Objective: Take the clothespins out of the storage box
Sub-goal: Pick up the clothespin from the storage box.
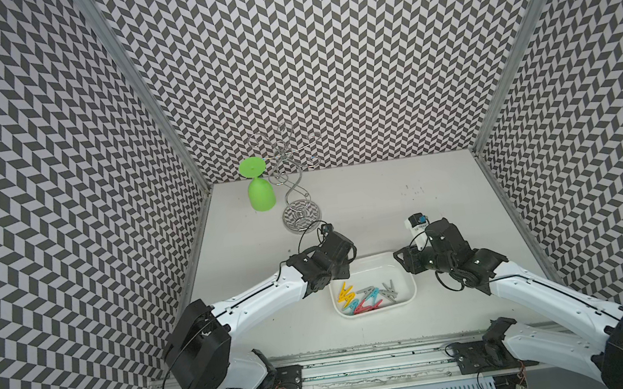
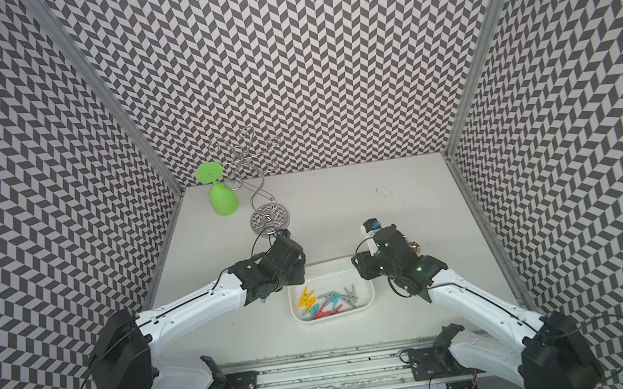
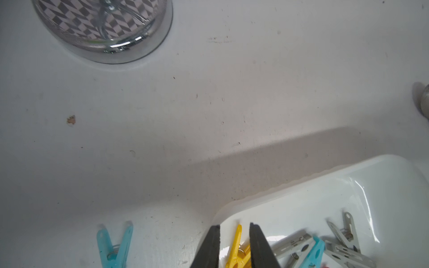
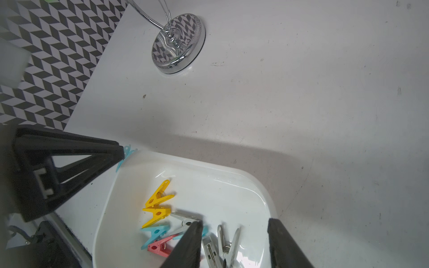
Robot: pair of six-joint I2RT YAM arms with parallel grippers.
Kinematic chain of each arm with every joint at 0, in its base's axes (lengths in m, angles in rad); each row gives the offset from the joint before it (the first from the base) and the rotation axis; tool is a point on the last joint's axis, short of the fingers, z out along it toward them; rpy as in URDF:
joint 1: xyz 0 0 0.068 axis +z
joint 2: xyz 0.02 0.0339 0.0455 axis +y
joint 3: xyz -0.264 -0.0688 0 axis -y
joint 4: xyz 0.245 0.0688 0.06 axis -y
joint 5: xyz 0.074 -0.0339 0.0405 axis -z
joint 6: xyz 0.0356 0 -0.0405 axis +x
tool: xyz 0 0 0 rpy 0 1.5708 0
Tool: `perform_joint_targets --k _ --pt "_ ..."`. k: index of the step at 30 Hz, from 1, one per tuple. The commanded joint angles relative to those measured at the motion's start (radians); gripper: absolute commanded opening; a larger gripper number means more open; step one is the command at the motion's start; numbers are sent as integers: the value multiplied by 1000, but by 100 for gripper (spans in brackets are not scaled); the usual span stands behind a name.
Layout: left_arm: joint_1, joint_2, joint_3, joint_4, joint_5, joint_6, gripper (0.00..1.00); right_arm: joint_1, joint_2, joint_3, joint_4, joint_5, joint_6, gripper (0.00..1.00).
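Though behind the storage box (image 1: 389, 262) — wire stand (image 1: 301, 215), green goblet (image 1: 261, 200).

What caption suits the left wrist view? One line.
Open left gripper above the storage box rim; one blue clothespin lies outside on the table.

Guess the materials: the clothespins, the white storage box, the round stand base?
The clothespins look like moulded plastic: solid, fairly matte colours, with a thin wire spring at the hinge. The storage box is probably glossy white plastic, going by its sharp highlights and soft rounded corners. The stand base looks like chrome-plated metal, since it mirrors the wall pattern.
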Motion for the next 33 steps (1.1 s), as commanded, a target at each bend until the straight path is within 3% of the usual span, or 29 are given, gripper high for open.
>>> perform_joint_targets --k 1,8,16,33 --pt "-23 46 30 -31 30 22 27 -3 -10 -6 48 -86 -44 49" --pt "-52 133 29 -21 38 29 28 0 24 13 24 -176 -64 49" --pt "-62 206 16 -2 37 31 24 9 21 10 25 -181 -65 48" --pt "-64 204 -19 11 20 33 11 9 18 8 27 -159 -64 47"
